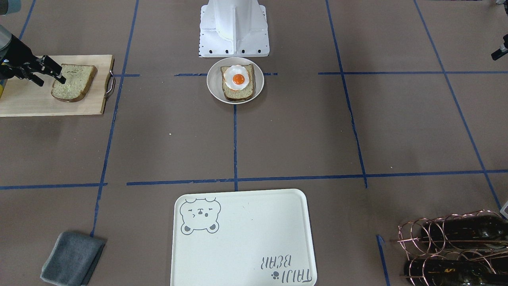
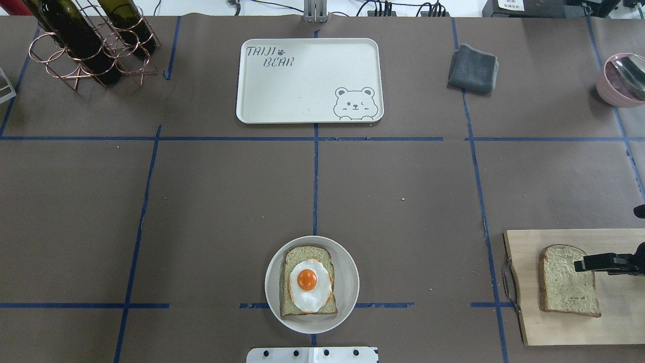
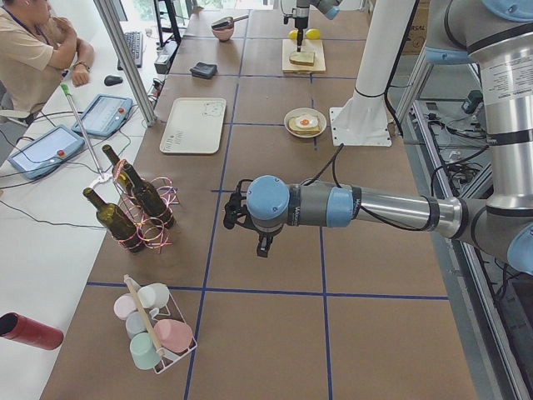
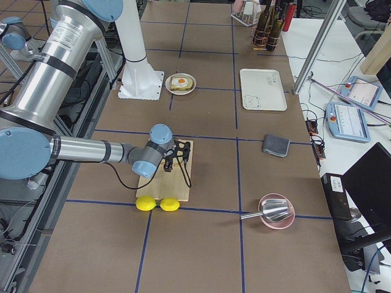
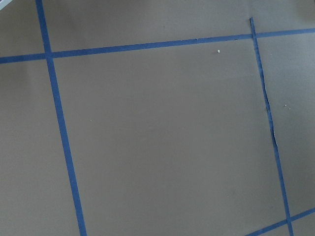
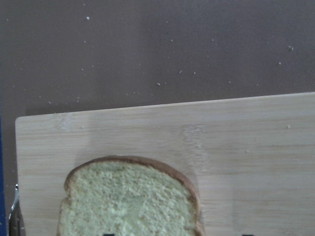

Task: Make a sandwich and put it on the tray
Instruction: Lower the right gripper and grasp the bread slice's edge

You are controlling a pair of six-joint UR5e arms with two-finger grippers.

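**Egg on lower slice, top slice not yet added**

Nearest in the overhead view, a round plate (image 2: 347, 302) holds a bread slice (image 2: 307, 252) with the fried egg (image 2: 310, 287) on it. Far left: wine rack (image 2: 75, 60). Far centre: tray (image 2: 302, 91), well apart from the plate. Then a grey cloth (image 2: 472, 68). At right, a cutting board (image 2: 554, 330) carries the second slice (image 2: 564, 287). The right gripper (image 2: 593, 264) is at its edge, jaws spread, holding nothing. The left gripper (image 3: 263, 245) hangs over the table (image 3: 275, 279), its jaws open and empty.

Silver tubular arms (image 3: 391, 208) with pale-blue joint caps (image 3: 268, 200), black cable (image 3: 336, 160), white base (image 1: 234, 28).
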